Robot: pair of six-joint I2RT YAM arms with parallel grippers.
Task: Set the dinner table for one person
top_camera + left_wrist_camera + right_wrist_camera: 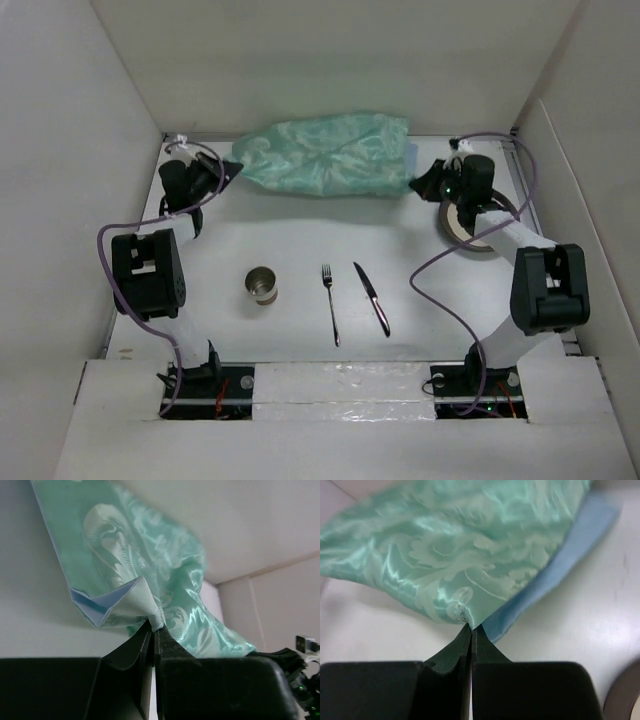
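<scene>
A green patterned cloth (pixel 328 155) with a light blue underside hangs bunched between my two grippers at the back of the white dinner table (pixel 300 235). My left gripper (pixel 236 168) is shut on the cloth's left corner (pixel 150 611). My right gripper (pixel 418 184) is shut on its right corner (pixel 465 612). A metal cup (pixel 263 286) stands at the front left. A fork (pixel 330 303) and a knife (pixel 372 297) lie side by side in the front middle. A plate (pixel 472 225) lies at the right, partly hidden under my right arm.
White panels (pixel 60 180) wall the table on the left, back and right. Purple cables (pixel 440 275) loop beside both arms. The arm bases (pixel 200 380) sit at the near edge.
</scene>
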